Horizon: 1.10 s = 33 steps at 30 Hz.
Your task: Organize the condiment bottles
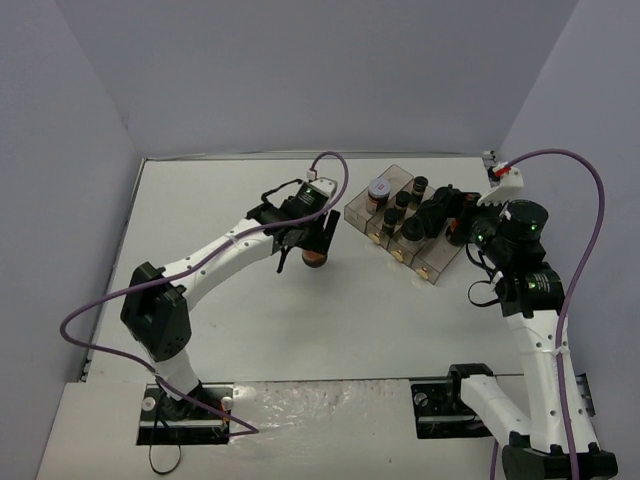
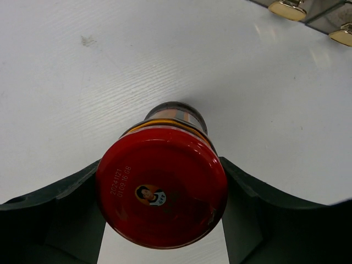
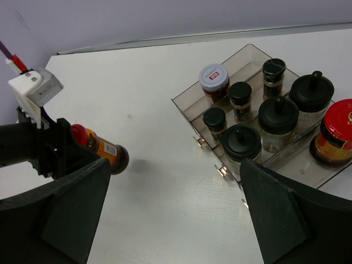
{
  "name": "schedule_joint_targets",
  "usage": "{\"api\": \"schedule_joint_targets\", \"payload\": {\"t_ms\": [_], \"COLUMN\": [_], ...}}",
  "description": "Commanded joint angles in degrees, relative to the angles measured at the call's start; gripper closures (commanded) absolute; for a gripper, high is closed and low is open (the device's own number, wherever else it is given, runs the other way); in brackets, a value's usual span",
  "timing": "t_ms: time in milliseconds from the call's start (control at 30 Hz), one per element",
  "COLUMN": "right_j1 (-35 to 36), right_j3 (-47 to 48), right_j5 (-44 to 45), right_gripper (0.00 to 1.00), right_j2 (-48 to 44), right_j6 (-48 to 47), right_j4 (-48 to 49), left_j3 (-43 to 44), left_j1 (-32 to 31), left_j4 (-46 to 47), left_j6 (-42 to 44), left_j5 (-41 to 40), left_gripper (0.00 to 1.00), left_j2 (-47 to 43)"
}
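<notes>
My left gripper [image 1: 312, 243] is shut on a red-capped jar [image 1: 314, 257] with brown contents and holds it above the table, just left of the clear tray [image 1: 352, 212]. The left wrist view shows its red cap [image 2: 161, 197] between my fingers [image 2: 66, 214]. The right wrist view shows the held jar [image 3: 102, 150] tilted. The tray [image 3: 181, 104] holds a white-lidded jar [image 3: 213, 77], a second red-capped jar [image 3: 337, 130] and several black-capped jars [image 3: 242, 142]. My right gripper [image 1: 447, 213] is open and empty, above the tray's right end.
Grey walls close in the table on the left, back and right. The tray has gold latches [image 3: 223, 170] on its near side. Purple cables [image 1: 330, 170] loop over both arms. Bare white table [image 1: 250, 320] lies in front of the tray.
</notes>
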Motion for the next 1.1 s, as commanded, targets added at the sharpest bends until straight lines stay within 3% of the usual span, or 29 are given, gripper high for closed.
{"api": "schedule_joint_targets", "payload": {"t_ms": [0,367,433,633,733,800,1067], "right_j1": [0.73,0.91,0.99,1.08,1.31,1.45,2.27], "right_j3": [0.08,-1.35,-1.55,-0.95,-0.24,0.72,4.98], "right_j5": [-1.73,-1.53,-1.53,-2.05,-2.57,-2.73,-1.43], "right_gripper": [0.0,0.0,0.0,0.0,0.0,0.0,0.0], "right_j2": [-1.17,-1.99,-1.83,-1.46,-0.7,-0.28,2.51], "right_j6": [-1.68,-3.06,-3.06,-4.11,-5.08,-6.0,-9.53], "right_j4": [2.31,1.64,1.64,1.46,1.33,0.99,-0.96], "left_j3": [5.67,7.19,6.95,5.18,4.91,5.46,8.23], "left_j1": [-4.1,-8.23,-8.41,-9.39,-9.39,-9.39,-9.15], "left_j4": [5.07,5.07,4.73,4.44,4.18,3.45,1.85], "left_j6": [-0.3,-0.06,-0.22,-0.94,-1.13,-0.94,-1.57], "left_j5": [-2.78,-2.81,-3.05,-3.43,-4.11,-4.3,-4.66], "left_gripper": [1.0,0.98,0.89,0.3,0.1,0.04,0.03], "left_j2": [2.3,7.62,7.81,7.03,5.59,4.29,-5.14]}}
